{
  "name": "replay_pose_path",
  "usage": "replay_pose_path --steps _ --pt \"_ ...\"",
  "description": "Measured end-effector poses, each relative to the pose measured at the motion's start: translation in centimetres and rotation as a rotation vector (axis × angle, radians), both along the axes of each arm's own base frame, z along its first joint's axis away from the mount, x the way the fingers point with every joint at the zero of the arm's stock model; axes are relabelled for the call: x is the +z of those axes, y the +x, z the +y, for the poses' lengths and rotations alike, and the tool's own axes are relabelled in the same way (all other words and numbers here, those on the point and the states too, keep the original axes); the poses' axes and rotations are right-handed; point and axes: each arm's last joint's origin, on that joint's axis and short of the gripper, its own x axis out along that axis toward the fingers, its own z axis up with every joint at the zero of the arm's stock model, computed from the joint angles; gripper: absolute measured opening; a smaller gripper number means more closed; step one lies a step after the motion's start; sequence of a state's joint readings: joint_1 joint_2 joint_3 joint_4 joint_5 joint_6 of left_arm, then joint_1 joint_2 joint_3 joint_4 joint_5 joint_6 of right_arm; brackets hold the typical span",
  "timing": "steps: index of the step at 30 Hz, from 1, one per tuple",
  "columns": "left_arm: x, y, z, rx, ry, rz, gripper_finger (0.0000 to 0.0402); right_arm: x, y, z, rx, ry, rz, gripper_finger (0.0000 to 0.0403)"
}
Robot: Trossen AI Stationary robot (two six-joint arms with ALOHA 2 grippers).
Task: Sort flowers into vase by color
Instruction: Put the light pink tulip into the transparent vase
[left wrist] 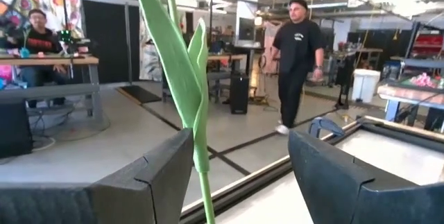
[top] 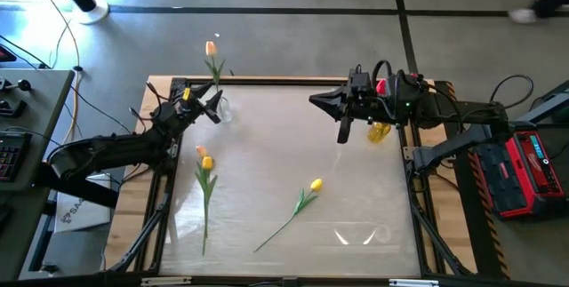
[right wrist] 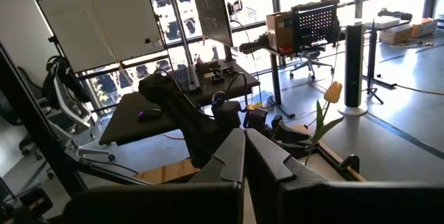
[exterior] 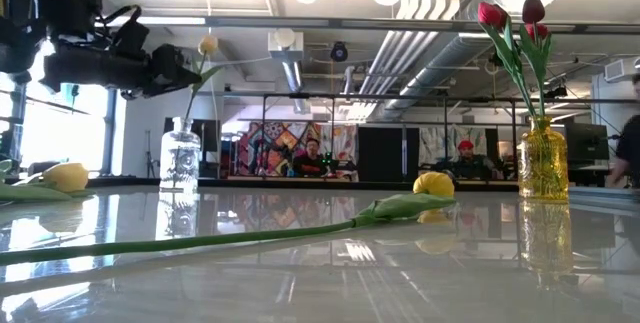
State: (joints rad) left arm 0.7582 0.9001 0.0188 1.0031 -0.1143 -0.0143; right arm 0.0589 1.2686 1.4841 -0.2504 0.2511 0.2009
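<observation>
High view shows left gripper (top: 213, 107) released beside the clear glass vase (top: 221, 109) at 11 o'clock holding one yellow tulip (top: 211, 49), right gripper (top: 331, 100) clenched empty, and three yellow tulips (top: 316, 184) unsorted.

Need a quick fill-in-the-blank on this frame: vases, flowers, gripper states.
1. The tulip in the clear vase has a ____ head.
2. The left gripper beside the clear vase has its fingers ____.
3. The number of tulips lying flat on the table is ____.
4. The red tulips stand in the ____ vase.

Missing words: yellow; open; three; amber
</observation>
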Motion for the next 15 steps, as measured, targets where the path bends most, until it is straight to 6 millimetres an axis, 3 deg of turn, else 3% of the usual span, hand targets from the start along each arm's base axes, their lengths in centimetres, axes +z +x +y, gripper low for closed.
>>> replay_pose_path --steps 15 --pt "3.4 0.4 0.6 0.035 -0.105 0.136 0.0225 0.0 0.0 0.0 0.0 0.0 0.0 0.0"
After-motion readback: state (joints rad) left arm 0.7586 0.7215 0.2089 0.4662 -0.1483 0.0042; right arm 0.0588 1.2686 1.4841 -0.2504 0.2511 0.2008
